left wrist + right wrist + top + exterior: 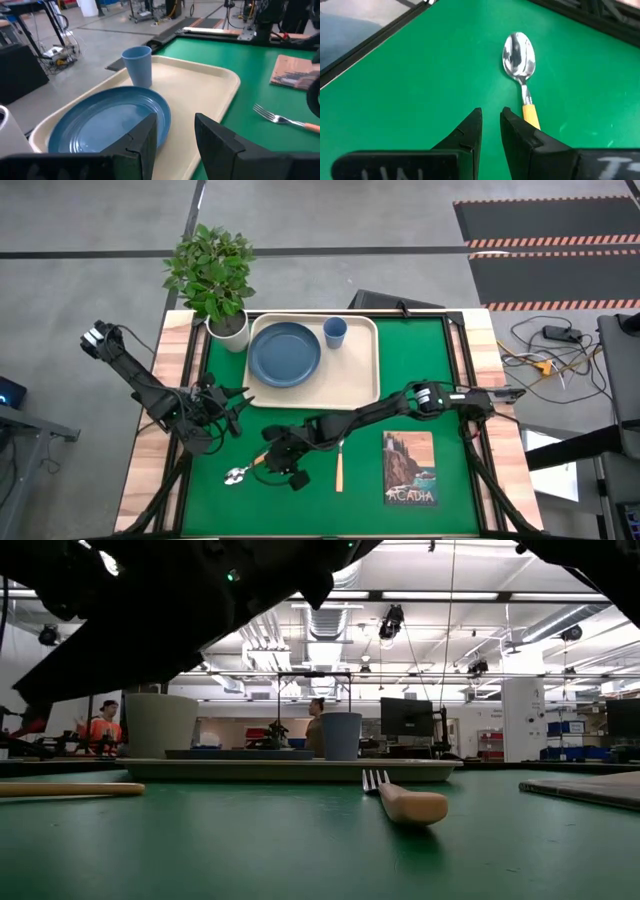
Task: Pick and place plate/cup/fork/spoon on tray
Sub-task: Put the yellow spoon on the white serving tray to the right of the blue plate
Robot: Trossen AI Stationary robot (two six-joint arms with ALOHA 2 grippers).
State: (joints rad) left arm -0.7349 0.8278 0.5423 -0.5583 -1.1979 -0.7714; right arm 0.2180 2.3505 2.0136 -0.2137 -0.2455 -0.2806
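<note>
Right gripper [285,463] low over the spoon's handle nr the front edge of the table, fingers almost pressed together, only a thin gap.

Spoon [521,70] lies flat on the green mat, bowl twd the front-left corner; fork [339,463] lies well to the right of it, apart, tines twd the tray [362,385]. Plate [285,354] and cup [335,332] already sit on the tray at the back edge. Left gripper [175,137] waits by the tray's front-left corner, fingers spread w/ nothing between. Whether the right fingers actually pinch the handle is prob. not yet — wrist view hides the contact. Risk: a thin handle flat on the mat may slip or pivot in an off-centre grip, and the spoon could drop short of the tray rim.
</note>
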